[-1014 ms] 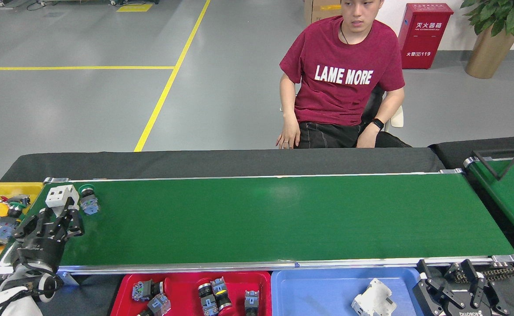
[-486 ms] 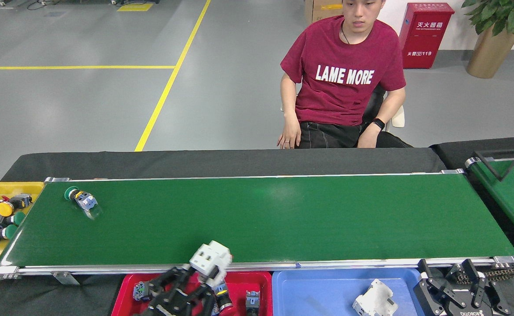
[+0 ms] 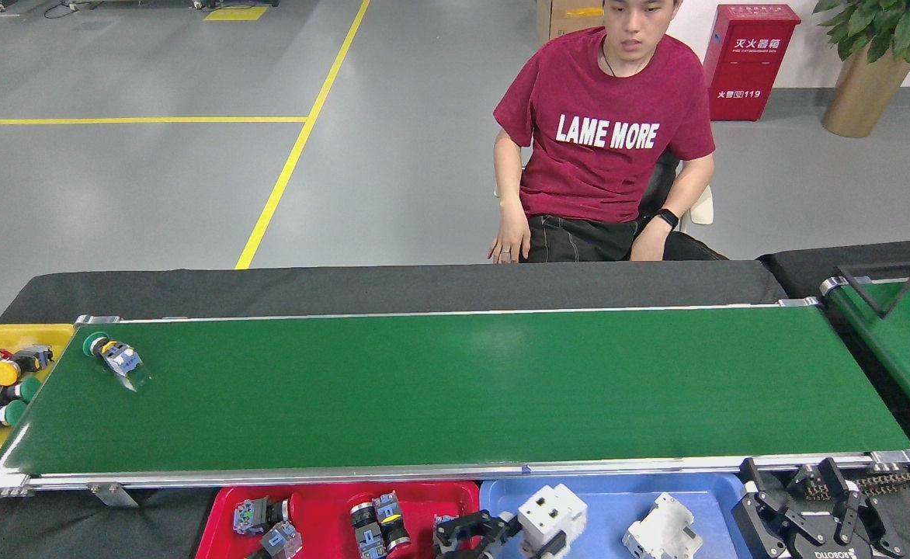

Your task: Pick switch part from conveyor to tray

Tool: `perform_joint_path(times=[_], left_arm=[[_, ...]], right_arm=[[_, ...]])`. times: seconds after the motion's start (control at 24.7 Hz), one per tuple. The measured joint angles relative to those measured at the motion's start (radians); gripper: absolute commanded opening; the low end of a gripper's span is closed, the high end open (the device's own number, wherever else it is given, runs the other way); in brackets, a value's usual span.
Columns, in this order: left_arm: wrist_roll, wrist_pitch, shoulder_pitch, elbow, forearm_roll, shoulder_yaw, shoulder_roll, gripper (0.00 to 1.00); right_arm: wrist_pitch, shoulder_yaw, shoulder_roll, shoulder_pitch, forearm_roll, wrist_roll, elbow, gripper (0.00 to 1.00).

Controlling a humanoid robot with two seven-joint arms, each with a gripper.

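White plastic switch part (image 3: 552, 510), prob. light & rigid w/ flat sides good for pinching, sits clamped in left gripper (image 3: 511, 529) over blue tray (image 3: 610, 497), off the conveyor (image 3: 455, 388); right gripper (image 3: 812, 508) idle, fingers spread.

The left gripper (image 3: 519, 534) enters at the bottom edge of the head view, near 6 o'clock, with only its far end visible. Its black fingers (image 3: 467, 529) point toward 3 o'clock and are closed against a white switch part (image 3: 551, 512), which they hold. The right gripper (image 3: 820, 508) sits at the 5 o'clock corner, resting low. Its black fingers (image 3: 795, 487) point toward 12 o'clock and stand spread apart, holding nothing.
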Motion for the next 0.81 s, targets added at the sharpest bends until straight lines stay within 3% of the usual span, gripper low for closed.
perform_joint_path(times=[0.2,0.28,0.45,0.61,0.73,0.81], left_arm=[[-0.006,0.102,-0.009,0.001,0.002,-0.026,0.011,1.0],[0.004,0.112,0.008,-0.016,0.002,0.027,0.003,1.0],[0.087,0.111,0.083,-0.054,0.004,0.314,0.0,1.0],[0.137,0.037,0.173,-0.057,0.051,0.668,0.077,1.0],[0.146,-0.035,0.231,-0.055,0.105,0.847,0.079,1.0],[0.148,-0.063,0.242,-0.055,0.112,0.906,0.079,1.0]], right_arm=[[-0.001,0.001,0.0,0.0,0.0,0.0,-0.001,0.99],[-0.001,0.001,0.0,0.0,0.0,0.0,-0.001,0.99],[-0.001,0.001,0.0,0.0,0.0,0.0,-0.001,0.99],[-0.005,0.001,0.0,0.0,0.0,-0.003,-0.012,0.99],[-0.008,0.001,0.0,0.0,0.0,0.003,-0.016,0.99],[-0.011,0.001,0.0,0.0,0.0,0.004,-0.016,0.99]])
